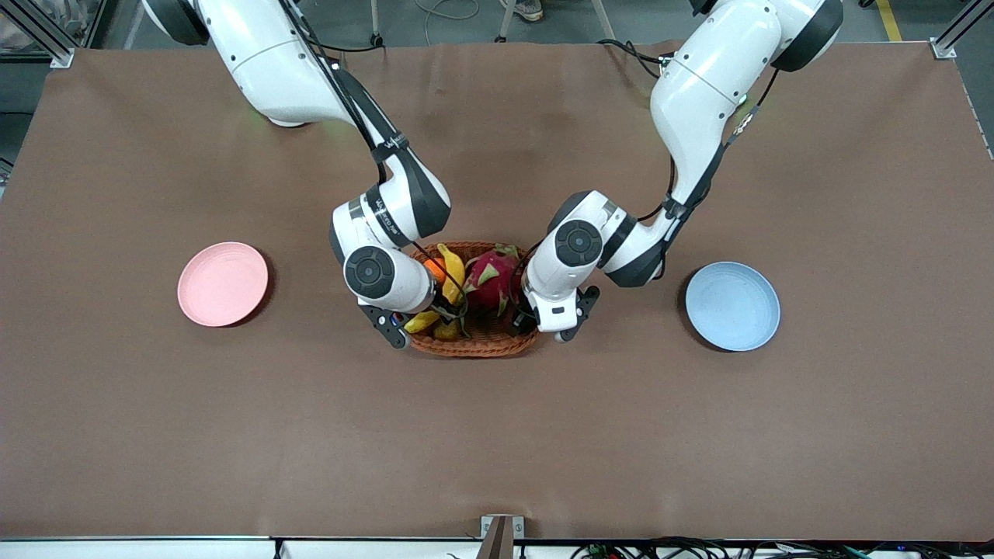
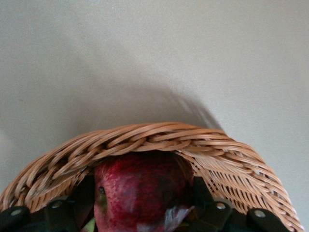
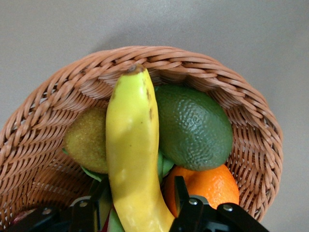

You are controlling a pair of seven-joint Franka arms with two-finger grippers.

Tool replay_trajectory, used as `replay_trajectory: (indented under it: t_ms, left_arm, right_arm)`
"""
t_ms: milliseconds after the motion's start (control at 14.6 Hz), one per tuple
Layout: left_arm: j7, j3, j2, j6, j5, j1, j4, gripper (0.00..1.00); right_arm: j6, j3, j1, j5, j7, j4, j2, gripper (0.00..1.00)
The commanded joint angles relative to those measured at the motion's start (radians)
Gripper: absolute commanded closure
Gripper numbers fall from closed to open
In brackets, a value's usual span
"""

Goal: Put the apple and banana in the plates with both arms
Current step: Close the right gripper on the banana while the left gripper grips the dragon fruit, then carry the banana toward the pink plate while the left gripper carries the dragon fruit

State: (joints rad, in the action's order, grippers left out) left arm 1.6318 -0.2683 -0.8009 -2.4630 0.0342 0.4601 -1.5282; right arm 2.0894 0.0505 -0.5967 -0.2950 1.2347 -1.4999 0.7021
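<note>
The dark red apple (image 2: 142, 191) lies in the woven basket (image 2: 145, 137), and my left gripper (image 2: 143, 186) is closing on it, one finger (image 2: 200, 191) on each side. In the front view my left gripper (image 1: 519, 320) is down in the basket's end toward the left arm and hides the apple. The yellow banana (image 3: 133, 145) lies over other fruit in the basket (image 3: 43, 140). My right gripper (image 3: 137, 191) is closing on its middle. In the front view my right gripper (image 1: 445, 310) is in the basket's other end, with the banana (image 1: 452, 268) showing beside it.
The pink plate (image 1: 223, 283) lies toward the right arm's end of the table, the blue plate (image 1: 732, 305) toward the left arm's end. The basket (image 1: 474, 345) also holds a pink dragon fruit (image 1: 493, 279), an orange (image 3: 212, 186), a green avocado (image 3: 193, 125) and a kiwi (image 3: 87, 142).
</note>
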Motion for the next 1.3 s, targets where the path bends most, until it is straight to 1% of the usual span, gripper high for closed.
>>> replay_trajectory:
  t_ms: [0, 69, 206, 274, 343, 411, 686, 823, 891, 1029, 1097, 1166, 1234]
  left_arm:
    - [0.000, 0.009, -0.005, -0.002, 0.013, 0.011, 0.016, 0.60]
    - [-0.001, 0.009, 0.003, 0.006, 0.013, 0.011, 0.017, 0.71]
    - [-0.004, 0.009, 0.040, 0.031, 0.013, 0.009, 0.017, 0.88]
    - [-0.009, 0.011, 0.061, 0.062, 0.013, 0.008, 0.019, 0.93]
    - [-0.015, 0.011, 0.086, 0.093, 0.013, 0.005, 0.023, 0.96]
    - [-0.024, 0.011, 0.103, 0.128, 0.013, 0.000, 0.032, 0.98]
    - [-0.133, 0.009, 0.218, 0.260, 0.013, -0.008, 0.039, 0.99]
    - [-0.215, 0.009, 0.268, 0.358, 0.013, -0.046, 0.034, 0.99]
    - [-0.286, 0.009, 0.294, 0.413, 0.013, -0.073, 0.031, 0.98]
    - [-0.412, 0.008, 0.336, 0.493, 0.013, -0.133, 0.026, 0.98]
    - [-0.455, 0.008, 0.348, 0.527, 0.013, -0.158, 0.023, 0.98]
    - [-0.495, 0.011, 0.359, 0.567, 0.013, -0.182, 0.013, 0.98]
    - [-0.532, 0.011, 0.370, 0.579, 0.033, -0.205, -0.016, 0.98]
  right_arm:
    - [0.006, 0.003, -0.005, -0.018, 0.005, 0.014, 0.011, 0.45]
    - [0.006, 0.003, -0.005, -0.018, 0.002, 0.014, 0.011, 0.47]
    - [0.004, 0.003, -0.003, -0.018, -0.006, 0.014, 0.011, 0.53]
    - [0.003, 0.003, -0.003, -0.016, -0.009, 0.014, 0.010, 0.55]
    - [0.003, 0.003, -0.003, -0.013, -0.018, 0.017, 0.010, 0.56]
    - [0.003, 0.003, -0.003, -0.016, -0.027, 0.020, 0.007, 0.60]
    - [-0.023, 0.003, 0.008, -0.018, -0.027, 0.063, -0.004, 0.66]
    - [-0.081, 0.005, 0.020, -0.016, -0.031, 0.095, -0.009, 0.67]
    - [-0.124, 0.006, 0.029, -0.013, -0.038, 0.118, -0.009, 0.67]
    - [-0.190, 0.006, 0.061, -0.013, -0.145, 0.132, -0.015, 0.67]
    - [-0.225, 0.011, 0.072, -0.009, -0.206, 0.130, -0.039, 0.67]
    - [-0.279, 0.017, 0.083, 0.013, -0.277, 0.121, -0.067, 0.67]
    - [-0.317, 0.031, 0.092, 0.046, -0.341, 0.121, -0.076, 0.68]
